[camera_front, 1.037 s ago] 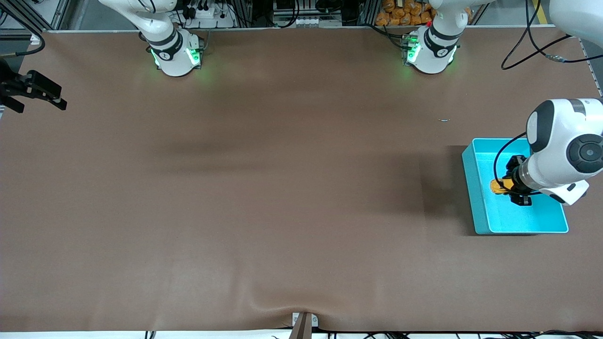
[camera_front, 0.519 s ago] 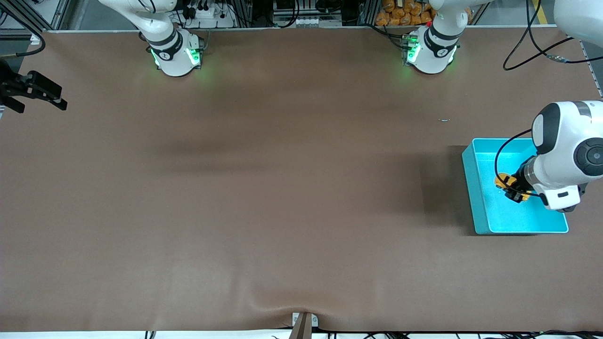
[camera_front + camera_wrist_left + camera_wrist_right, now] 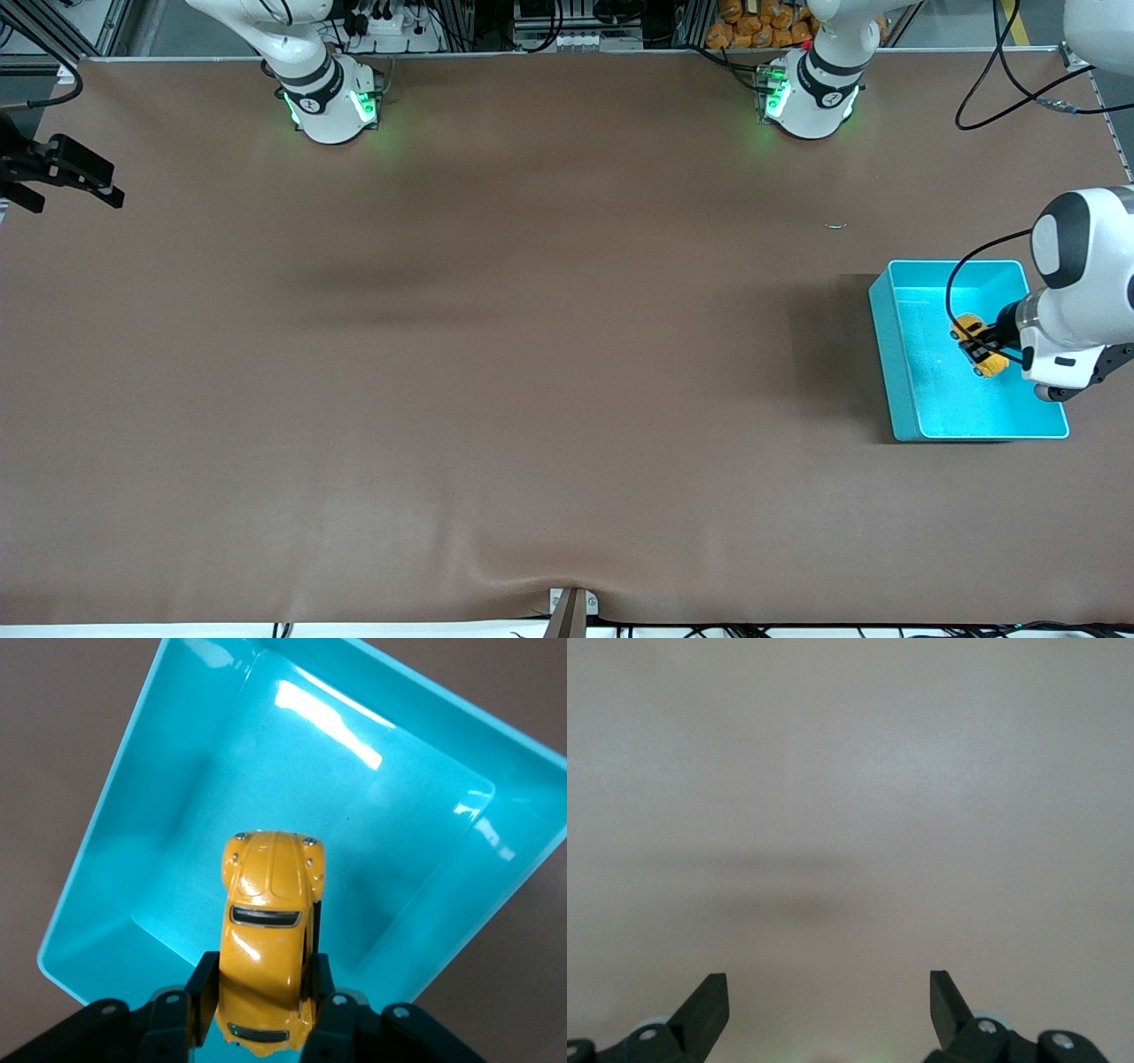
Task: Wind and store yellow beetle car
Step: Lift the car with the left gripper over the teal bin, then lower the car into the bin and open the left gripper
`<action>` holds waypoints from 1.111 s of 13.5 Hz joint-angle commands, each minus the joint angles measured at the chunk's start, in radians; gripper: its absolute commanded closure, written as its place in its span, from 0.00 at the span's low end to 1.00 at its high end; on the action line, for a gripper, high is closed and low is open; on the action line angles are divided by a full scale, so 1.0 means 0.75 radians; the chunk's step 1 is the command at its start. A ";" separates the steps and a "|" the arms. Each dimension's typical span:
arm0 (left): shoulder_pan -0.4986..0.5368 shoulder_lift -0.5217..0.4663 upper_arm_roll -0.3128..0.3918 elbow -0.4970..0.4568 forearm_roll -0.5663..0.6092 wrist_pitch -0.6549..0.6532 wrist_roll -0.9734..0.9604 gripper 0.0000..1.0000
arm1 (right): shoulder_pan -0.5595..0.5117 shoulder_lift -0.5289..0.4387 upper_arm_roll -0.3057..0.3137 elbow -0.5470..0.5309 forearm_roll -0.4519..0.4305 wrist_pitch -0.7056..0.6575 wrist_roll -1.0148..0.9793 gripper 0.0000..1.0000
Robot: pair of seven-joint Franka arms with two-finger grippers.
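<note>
Left hand (image 3: pixel 263 992) is gripping the car (image 3: pixel 266 939) by its flanks over the bin (image 3: pixel 895 354).
Small, rigid and glossy, it is likely slippery; right hand (image 3: pixel 828 1005) is waiting open over bare tabletop (image 3: pixel 532 354).

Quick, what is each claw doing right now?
Left gripper: shut on the yellow beetle car, over the cyan bin.
Right gripper: open, holding nothing, waiting.

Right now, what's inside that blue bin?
Nothing lies in the bin. The left gripper holds the yellow car above its bare floor. The patch straight under the car is covered.
</note>
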 commanded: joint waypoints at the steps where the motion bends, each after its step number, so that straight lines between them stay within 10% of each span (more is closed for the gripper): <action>1: 0.045 -0.016 -0.013 -0.010 -0.035 0.001 0.255 1.00 | -0.020 -0.008 0.011 -0.009 0.002 0.007 0.012 0.00; 15: 0.104 0.093 -0.004 -0.220 -0.022 0.504 0.628 1.00 | -0.042 0.004 0.011 -0.007 0.002 0.011 0.011 0.00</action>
